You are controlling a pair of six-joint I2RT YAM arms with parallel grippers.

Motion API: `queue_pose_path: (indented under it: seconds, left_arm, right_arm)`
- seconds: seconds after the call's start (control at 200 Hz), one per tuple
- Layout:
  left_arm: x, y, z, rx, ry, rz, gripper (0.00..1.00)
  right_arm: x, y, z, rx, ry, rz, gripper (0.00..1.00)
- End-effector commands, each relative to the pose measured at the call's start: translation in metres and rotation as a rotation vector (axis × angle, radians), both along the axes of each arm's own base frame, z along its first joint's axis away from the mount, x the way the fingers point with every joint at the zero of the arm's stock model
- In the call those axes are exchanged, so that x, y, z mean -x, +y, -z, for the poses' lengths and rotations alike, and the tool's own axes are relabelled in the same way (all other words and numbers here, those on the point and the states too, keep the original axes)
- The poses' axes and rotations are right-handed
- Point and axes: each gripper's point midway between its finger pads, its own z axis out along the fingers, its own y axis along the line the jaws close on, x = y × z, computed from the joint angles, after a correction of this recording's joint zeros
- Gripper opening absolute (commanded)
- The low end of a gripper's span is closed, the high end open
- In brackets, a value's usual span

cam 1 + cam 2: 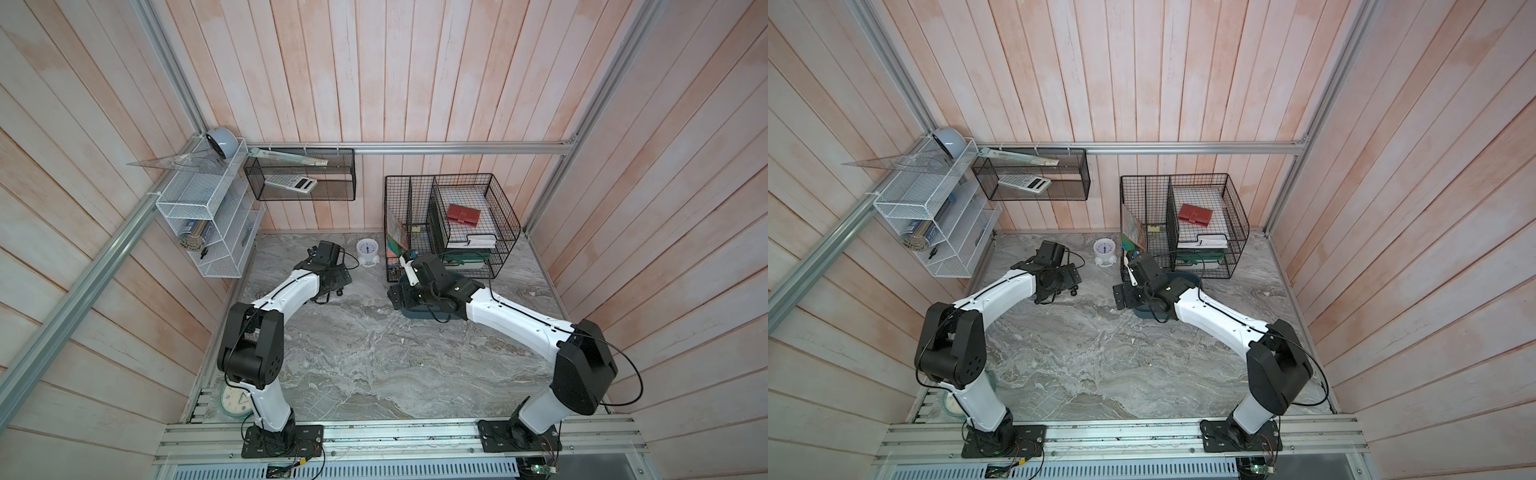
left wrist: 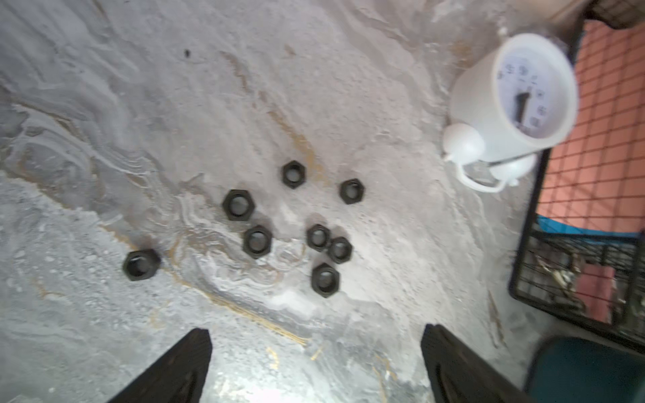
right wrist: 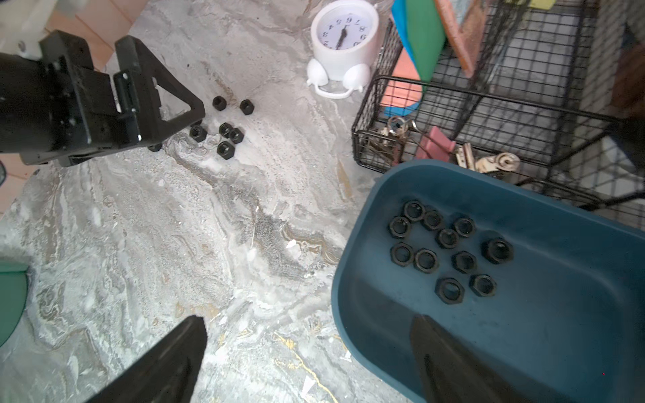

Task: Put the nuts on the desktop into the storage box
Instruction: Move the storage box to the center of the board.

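**Desktop** [image 1: 374,353]: grey veined marble. It lies under both grippers, and the arms hide parts of it in both top views.

**Wire-mesh basket** [image 3: 488,104]: black, beyond the right gripper and behind the storage box. The frame cuts off its far side. The binder clips in its low front tray are too jumbled to count.

**Storage box** [image 3: 558,331]: dark teal tub. One finger of the right gripper is over its floor and the other is over bare marble, so the near rim falls between them. In both top views the right arm covers most of it; in the left wrist view only a blurred corner shows [image 2: 590,370].

**Left gripper** [image 2: 316,333]: jaws wide apart and holding nothing, low above the marble. Only the fingertips are in its wrist view.

**Right gripper** [image 3: 307,320]: jaws wide apart and empty. How high it is above the box cannot be told.

**Alarm clock** [image 2: 506,104]: white, ahead of the left gripper and off to the basket side. Its dial is blurred.

**Loose nuts** [image 2: 257,241]: eight black hex nuts on the desktop just ahead of the left gripper's fingertips, two of them touching. In the right wrist view a finger of that gripper partly hides two. They cannot be made out in the top views.

**Stored nuts** [image 3: 447,238]: eleven lying flat on the box floor, just ahead of the right gripper's finger.
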Motion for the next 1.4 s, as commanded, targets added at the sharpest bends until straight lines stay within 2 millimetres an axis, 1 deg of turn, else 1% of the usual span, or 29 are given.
queue_pose_path:
  seconds: [0.0, 0.16, 0.235, 0.33, 0.48, 0.555, 0.66, 0.795, 0.93, 1.11, 1.23, 1.395]
  left_arm:
    - [0.008, 0.026, -0.002, -0.016, 0.006, -0.061, 1.00]
    - [0.012, 0.056, 0.009, -0.031, 0.045, -0.118, 1.00]
    - [0.012, 0.066, 0.013, -0.024, 0.059, -0.135, 0.99]
    - [0.011, 0.073, 0.015, -0.012, 0.065, -0.138, 1.00]
    - [0.009, 0.081, 0.008, -0.007, 0.052, -0.139, 1.00]
    - [0.009, 0.082, 0.005, 0.003, 0.043, -0.134, 1.00]
    - [0.012, 0.084, 0.002, 0.003, 0.047, -0.132, 1.00]
    - [0.017, 0.089, -0.003, 0.000, 0.048, -0.132, 1.00]
    - [0.022, 0.096, -0.011, 0.001, 0.046, -0.141, 1.00]
    - [0.033, 0.105, -0.022, 0.003, 0.036, -0.155, 1.00]
    - [0.041, 0.111, -0.030, 0.000, 0.022, -0.164, 1.00]
    - [0.050, 0.117, -0.040, -0.010, 0.012, -0.189, 1.00]
  right_arm:
    - [0.001, 0.016, -0.005, -0.011, 0.003, -0.070, 0.98]
    - [-0.003, 0.021, -0.002, -0.001, 0.003, -0.080, 0.98]
    - [-0.007, 0.017, 0.001, 0.025, -0.002, -0.060, 0.98]
    - [-0.013, 0.007, 0.021, 0.061, 0.069, -0.016, 0.98]
    - [-0.026, -0.002, 0.050, 0.096, 0.161, 0.060, 0.98]
    - [-0.032, -0.005, 0.064, 0.118, 0.198, 0.095, 0.98]
    - [-0.035, -0.003, 0.079, 0.132, 0.245, 0.105, 0.98]
    - [-0.033, 0.010, 0.094, 0.124, 0.302, 0.072, 0.98]
    - [-0.027, 0.025, 0.103, 0.129, 0.323, 0.041, 0.98]
    - [-0.010, 0.051, 0.105, 0.133, 0.323, -0.013, 0.98]
    - [0.000, 0.063, 0.107, 0.126, 0.328, -0.031, 0.98]
    - [0.020, 0.089, 0.106, 0.119, 0.325, -0.087, 0.98]
